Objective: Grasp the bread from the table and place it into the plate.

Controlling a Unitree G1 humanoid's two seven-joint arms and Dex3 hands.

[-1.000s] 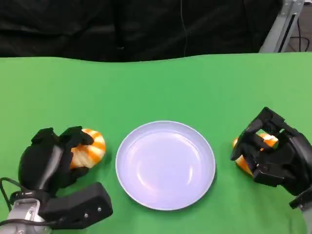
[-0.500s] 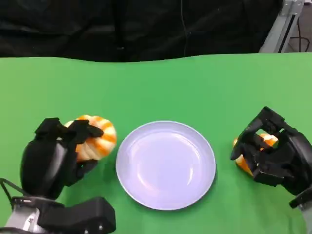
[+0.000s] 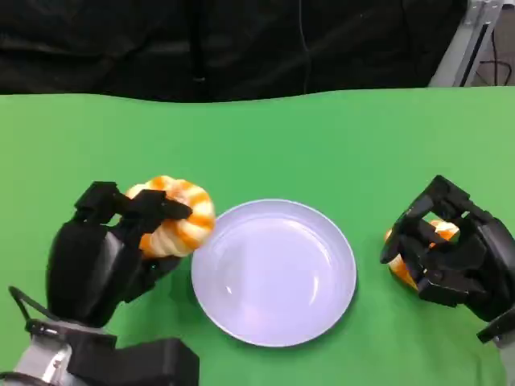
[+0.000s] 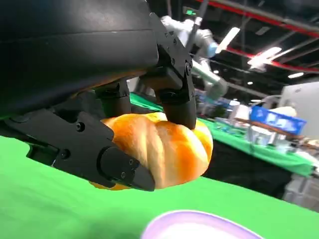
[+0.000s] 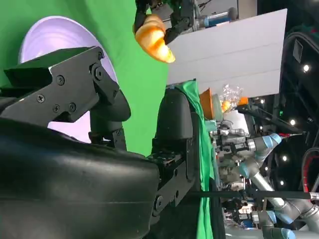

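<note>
The left hand [image 3: 109,249] is gripping a bread roll [image 3: 179,215], its black fingers [image 3: 153,207] wrapping over the top of the striped orange-and-cream crust while the thumb is pressing in from below (the left wrist view shows the squeeze plainly, with green cloth visible under the roll). Seen from the head camera, the roll is sitting at about nine o'clock from the plate [image 3: 273,272], its near end overlapping the pale lavender rim. The plate itself is lying flat on the green table [image 3: 322,145], nothing in it.

Over at three o'clock from the plate, the right hand [image 3: 451,253] is hovering empty above a second bread [image 3: 438,233], fingers partly hiding it so that small patches of orange are peeking between them. That one is sitting low against the cloth, just beside the plate's edge but apart from it.

Behind the table a black curtain [image 3: 201,40] is hanging.
</note>
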